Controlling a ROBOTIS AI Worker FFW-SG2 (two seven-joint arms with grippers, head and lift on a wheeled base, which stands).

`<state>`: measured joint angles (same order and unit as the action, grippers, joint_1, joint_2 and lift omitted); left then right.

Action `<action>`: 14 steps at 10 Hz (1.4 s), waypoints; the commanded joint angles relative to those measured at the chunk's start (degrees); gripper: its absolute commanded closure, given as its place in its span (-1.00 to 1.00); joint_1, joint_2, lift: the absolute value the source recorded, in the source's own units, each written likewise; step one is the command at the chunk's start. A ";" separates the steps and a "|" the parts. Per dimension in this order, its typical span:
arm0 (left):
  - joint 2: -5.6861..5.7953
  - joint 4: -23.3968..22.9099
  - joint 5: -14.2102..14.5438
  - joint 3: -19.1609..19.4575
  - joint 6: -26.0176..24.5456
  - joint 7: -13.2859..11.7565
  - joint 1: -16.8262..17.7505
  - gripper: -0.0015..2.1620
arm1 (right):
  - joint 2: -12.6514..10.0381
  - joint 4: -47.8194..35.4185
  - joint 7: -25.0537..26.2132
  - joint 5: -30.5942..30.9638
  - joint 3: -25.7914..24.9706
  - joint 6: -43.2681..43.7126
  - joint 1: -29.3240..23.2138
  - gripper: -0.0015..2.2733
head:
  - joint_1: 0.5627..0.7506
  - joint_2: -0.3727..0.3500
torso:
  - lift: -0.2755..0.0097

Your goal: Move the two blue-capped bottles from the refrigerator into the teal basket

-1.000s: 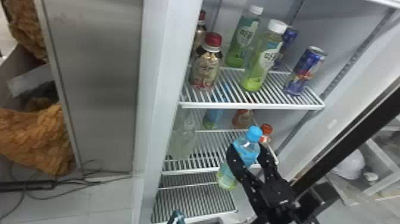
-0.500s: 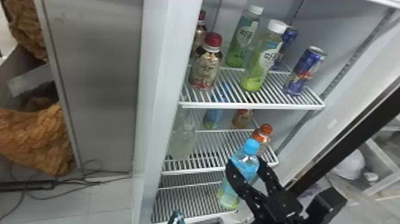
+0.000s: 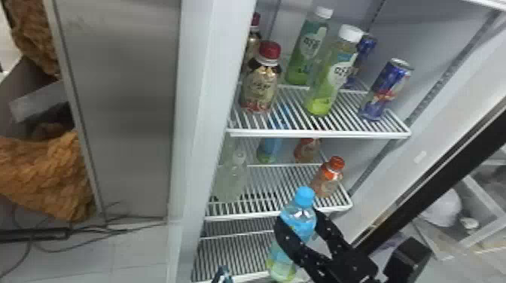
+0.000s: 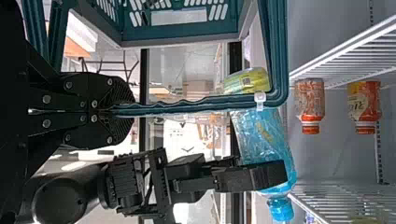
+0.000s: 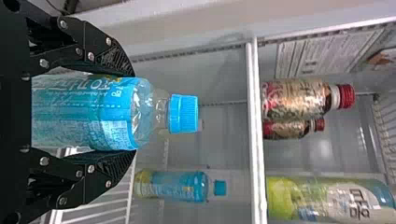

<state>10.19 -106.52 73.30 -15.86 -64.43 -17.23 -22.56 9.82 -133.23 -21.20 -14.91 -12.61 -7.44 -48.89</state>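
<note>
"So, where's the first blue-capped, blue-labelled plastic bottle?"
"Gripped between the right gripper's black fingers. Its twin stands inside the white refrigerator, at its eleven o'clock."
"And the left gripper?"
"Fingers clenched on the teal plastic basket's handle."

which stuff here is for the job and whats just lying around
For the job:
blue-capped bottle in the right gripper
second blue-capped bottle, standing behind
teal basket, handle in the left gripper

Just around:
red-capped bottles
white-capped bottles
orange-capped bottle
cans
brown fluffy material
</note>
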 commanded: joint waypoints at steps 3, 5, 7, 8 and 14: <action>0.00 0.00 0.00 0.13 0.02 0.01 -0.22 0.05 | 1.43 -5.63 -1.74 -1.62 -0.22 -8.30 -3.98 -0.49 | 0.41 -0.94 | -0.06; 0.00 0.00 0.00 0.13 0.02 0.01 -0.22 0.05 | 1.69 -5.63 -2.44 -2.32 -0.57 -11.68 -4.26 -0.49 | 0.41 -0.94 | -0.06; 0.00 0.00 0.00 0.13 0.02 0.01 -0.22 0.05 | 1.61 -3.80 -3.32 -2.67 -0.31 -13.23 -3.42 -0.49 | 0.41 -0.94 | -0.06; 0.00 0.00 0.00 0.13 0.02 0.01 -0.22 0.05 | 1.61 -2.40 -4.02 -2.76 -0.22 -14.21 -2.71 -0.49 | 0.41 -0.94 | -0.06; 0.00 0.00 0.00 0.13 0.02 0.01 -0.22 0.05 | 1.69 4.63 -6.66 -2.76 1.10 -14.35 0.80 -0.49 | 0.41 -0.94 | -0.06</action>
<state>10.19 -106.52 73.29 -15.73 -64.40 -17.23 -22.78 11.46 -129.24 -27.82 -17.85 -11.54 -21.79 -48.35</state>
